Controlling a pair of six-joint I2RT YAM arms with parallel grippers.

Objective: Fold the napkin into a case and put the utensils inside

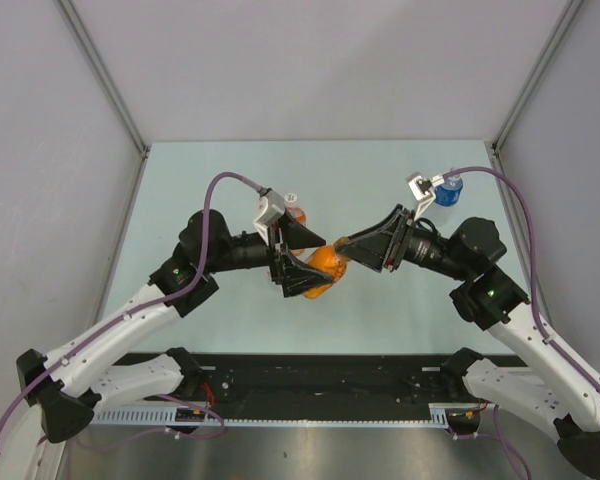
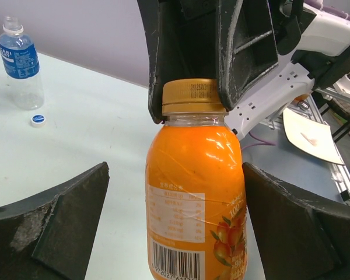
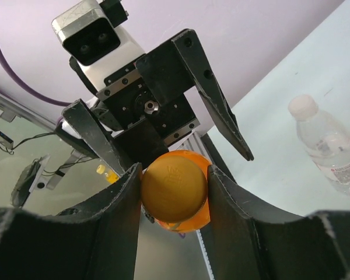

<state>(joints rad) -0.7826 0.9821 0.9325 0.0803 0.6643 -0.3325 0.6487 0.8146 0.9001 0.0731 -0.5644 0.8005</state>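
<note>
No napkin or utensils are in view. An orange juice bottle (image 1: 325,265) hangs sideways between my two grippers over the middle of the table. My right gripper (image 3: 174,175) is shut on its gold cap (image 3: 174,188), one finger on each side. In the left wrist view the bottle (image 2: 195,186) fills the middle, its cap (image 2: 192,96) pinched by the right gripper's fingers (image 2: 245,52). My left gripper (image 2: 175,175) is open around the bottle's body: there is a clear gap on the left, and the right finger is close to the label.
A water bottle with a blue label (image 1: 448,190) stands at the back right, uncapped, its small white-and-blue cap (image 2: 38,120) lying beside it. A clear bottle with a white cap (image 1: 294,207) stands just behind the left gripper. Grey walls enclose the table (image 1: 230,180).
</note>
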